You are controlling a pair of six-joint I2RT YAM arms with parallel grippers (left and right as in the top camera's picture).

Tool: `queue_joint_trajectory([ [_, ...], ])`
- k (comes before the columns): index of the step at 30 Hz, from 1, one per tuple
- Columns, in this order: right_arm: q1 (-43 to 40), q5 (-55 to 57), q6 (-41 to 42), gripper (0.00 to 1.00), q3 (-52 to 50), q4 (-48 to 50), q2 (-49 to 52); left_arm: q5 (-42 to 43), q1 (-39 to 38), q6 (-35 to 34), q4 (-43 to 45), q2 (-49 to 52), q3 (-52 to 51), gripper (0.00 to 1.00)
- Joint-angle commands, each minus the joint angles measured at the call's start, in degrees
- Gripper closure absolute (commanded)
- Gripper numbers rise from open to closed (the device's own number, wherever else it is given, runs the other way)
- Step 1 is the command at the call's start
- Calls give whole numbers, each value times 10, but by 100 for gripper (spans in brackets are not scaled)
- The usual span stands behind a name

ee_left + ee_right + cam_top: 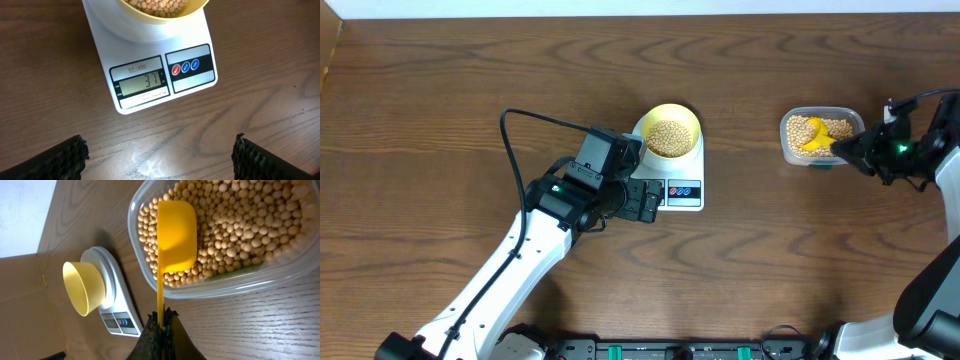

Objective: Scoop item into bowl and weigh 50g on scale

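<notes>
Currently refilling: my right gripper (161, 325) pinches the scoop (175, 235) among the beans (240, 230) in the tub (210, 287); my left gripper (160, 150) gapes empty. With the scale (155, 52) showing 37, I judge a small load comes next.

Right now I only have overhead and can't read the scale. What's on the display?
Observer: In the left wrist view, the display on the scale reads 37.
Operator: Has the right gripper actually got the scoop? I can't tell from above.
Observer: Yes. In the right wrist view, the right gripper is shut on the thin handle of the scoop, whose cup lies on the beans in the tub.
</notes>
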Motion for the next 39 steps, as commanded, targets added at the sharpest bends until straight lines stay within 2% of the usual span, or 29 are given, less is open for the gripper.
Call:
queue_joint_trajectory([
  [1,-3,-32,4,99,-7,0,2,7,0,3,0,-7,-5,6],
  [13,-22,-61,19,99,-7,30,2,7,0,3,0,-7,-5,6],
  [21,-45,-121,19,99,-7,40,2,7,0,3,0,-7,-5,6],
  [39,-81,-122,17,99,-7,35,2,7,0,3,0,-7,-5,6],
])
